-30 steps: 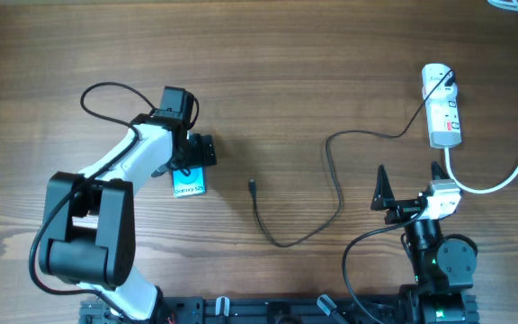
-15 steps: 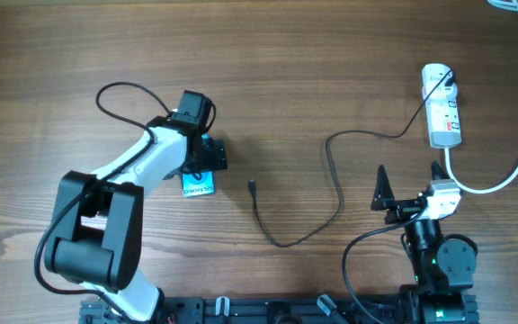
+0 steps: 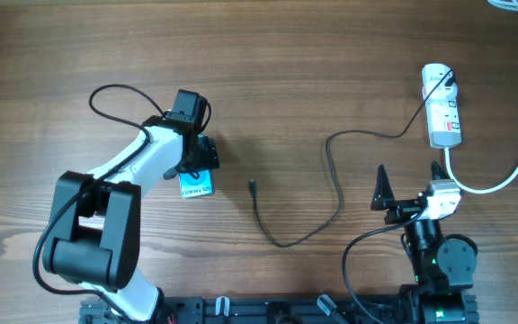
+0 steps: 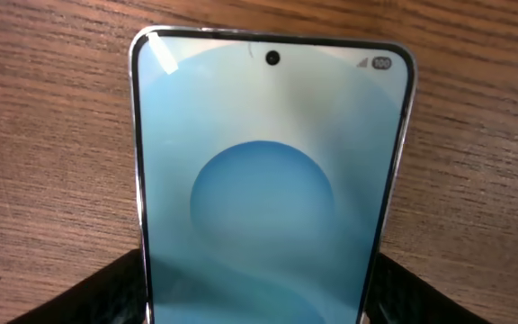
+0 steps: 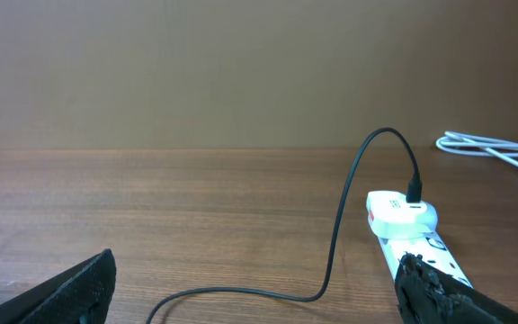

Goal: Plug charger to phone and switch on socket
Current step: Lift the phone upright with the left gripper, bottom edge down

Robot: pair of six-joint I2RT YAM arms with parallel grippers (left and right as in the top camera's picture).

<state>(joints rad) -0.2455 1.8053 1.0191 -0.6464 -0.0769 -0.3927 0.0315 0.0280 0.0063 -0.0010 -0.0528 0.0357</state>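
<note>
Left gripper [image 3: 200, 162] is pinching the phone [image 4: 263, 180] by its sides, left of centre. Right gripper [image 3: 409, 180] is spread wide with nothing in it, just near of the socket [image 3: 441, 117]. Charger [image 3: 335, 193] tip is lying loose right of the phone.

Bare table [image 3: 232, 108] between phone [image 3: 196, 185] and charger [image 3: 340, 200]

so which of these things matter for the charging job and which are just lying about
For the job: phone, charger cable, socket, left gripper around the phone.
Just there: thick white cord, left arm's own black cable, open right gripper.
</note>
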